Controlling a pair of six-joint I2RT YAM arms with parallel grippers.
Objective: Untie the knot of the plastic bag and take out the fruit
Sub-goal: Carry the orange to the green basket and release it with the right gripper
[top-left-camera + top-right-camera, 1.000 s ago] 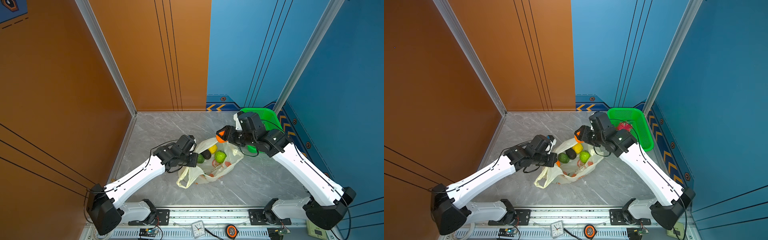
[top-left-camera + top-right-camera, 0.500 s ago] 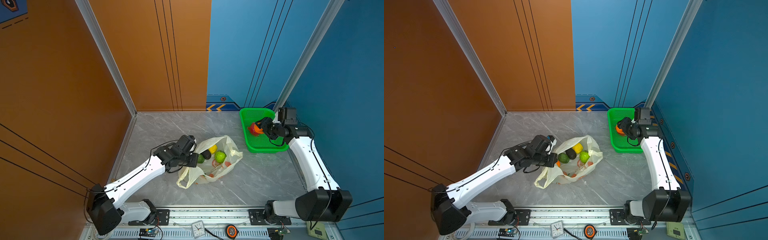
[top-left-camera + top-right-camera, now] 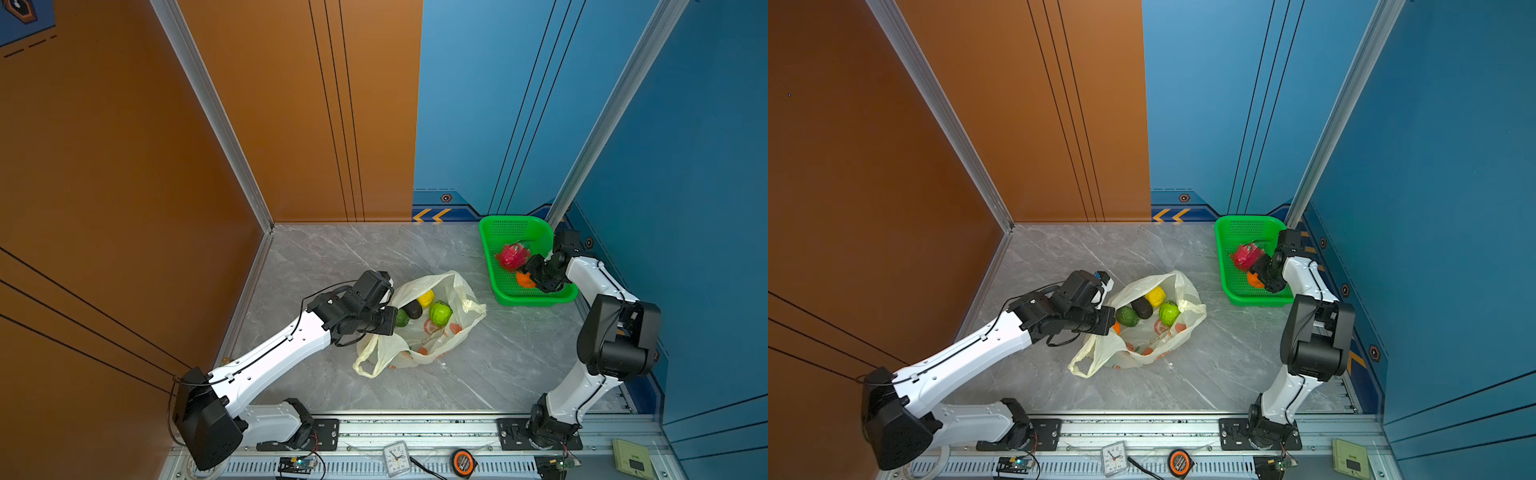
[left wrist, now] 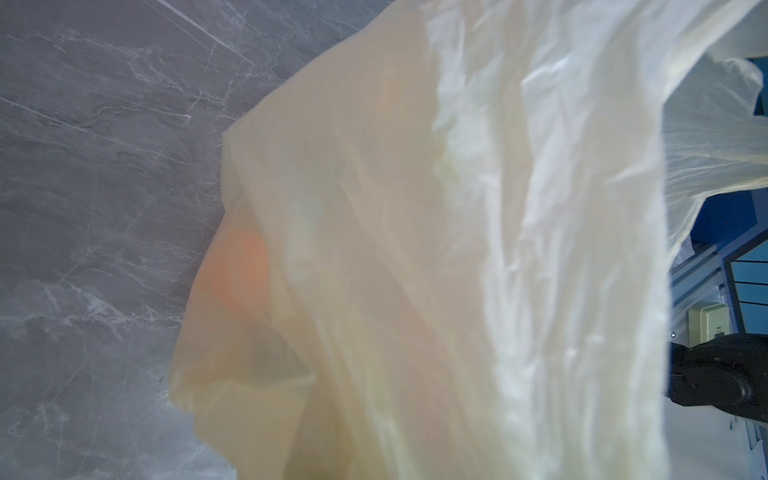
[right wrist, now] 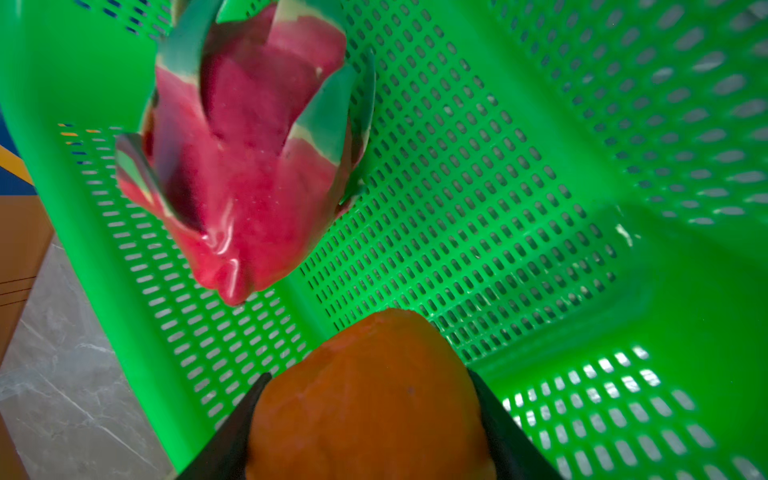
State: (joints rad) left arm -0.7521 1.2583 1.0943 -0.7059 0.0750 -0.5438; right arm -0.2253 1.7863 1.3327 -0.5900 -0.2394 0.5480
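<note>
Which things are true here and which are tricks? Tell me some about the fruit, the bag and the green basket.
1. The pink-red dragon fruit lies in the bright green perforated plastic basket. True.
2. The thin cream-yellow plastic bag is knotted shut. False: its mouth gapes open, with fruit showing inside.
3. The right gripper holds a round orange fruit over the basket. True.
4. The small yellow fruit lies in the basket. False: it lies in the bag, beside a dark avocado.
</note>
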